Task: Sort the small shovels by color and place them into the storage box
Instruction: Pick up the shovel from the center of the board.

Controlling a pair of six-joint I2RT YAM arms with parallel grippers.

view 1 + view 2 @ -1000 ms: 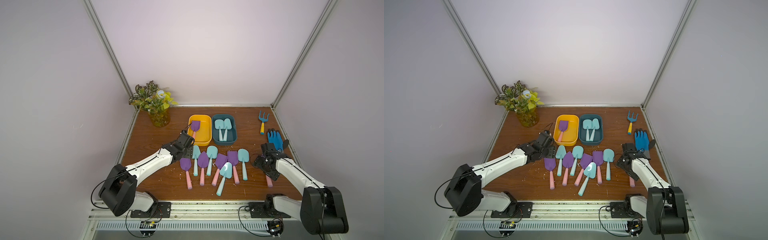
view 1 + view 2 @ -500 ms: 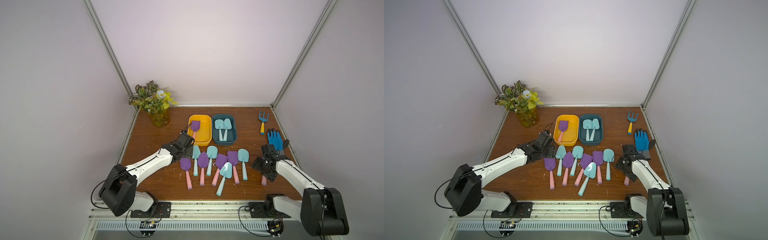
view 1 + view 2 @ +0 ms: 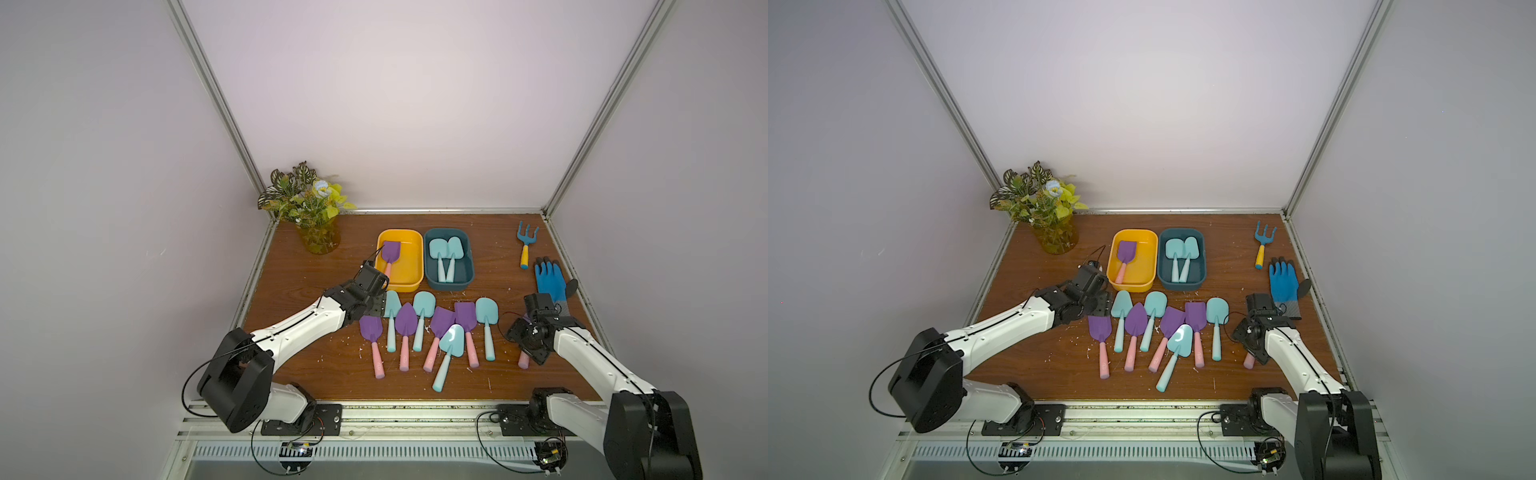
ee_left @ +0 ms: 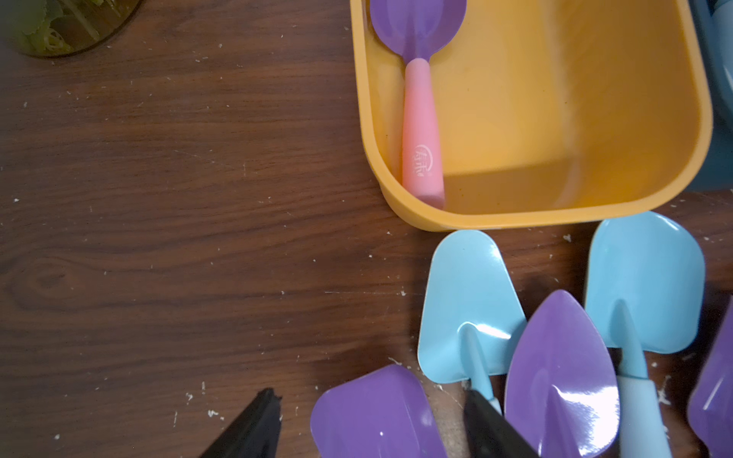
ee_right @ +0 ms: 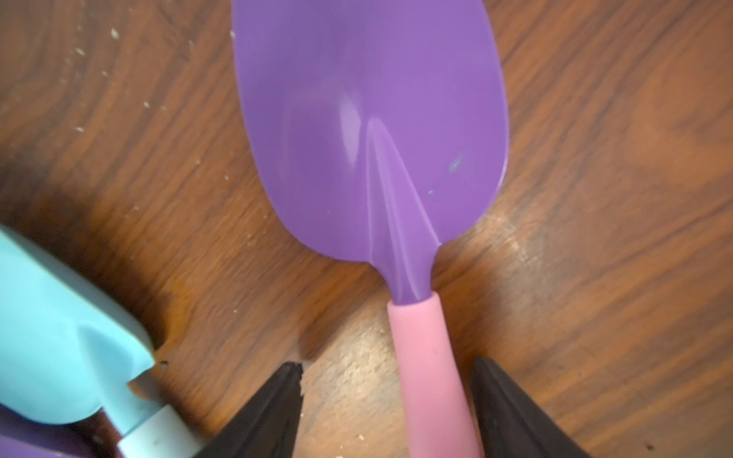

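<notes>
Purple shovel [image 5: 369, 138] with a pink handle lies flat on the wooden table [image 3: 299, 257], well apart from the row of 8 shovels [image 3: 424, 303]. The right gripper [image 5: 386, 368] straddles its handle, 1 fingertip just beside it, the other clear. Left gripper [image 4: 371, 396] hangs wide over the end purple blade [image 4: 377, 416]. Yellow box [image 3: 411, 283] holds 1 boxed purple shovel [image 3: 390, 251], teal box [image 3: 467, 280] 2 light-blue shovels [image 3: 446, 249]

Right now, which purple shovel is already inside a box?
The purple shovel with the pink handle lying in the yellow box. It is the only purple one boxed; the other purple shovels all lie on the table.
</notes>
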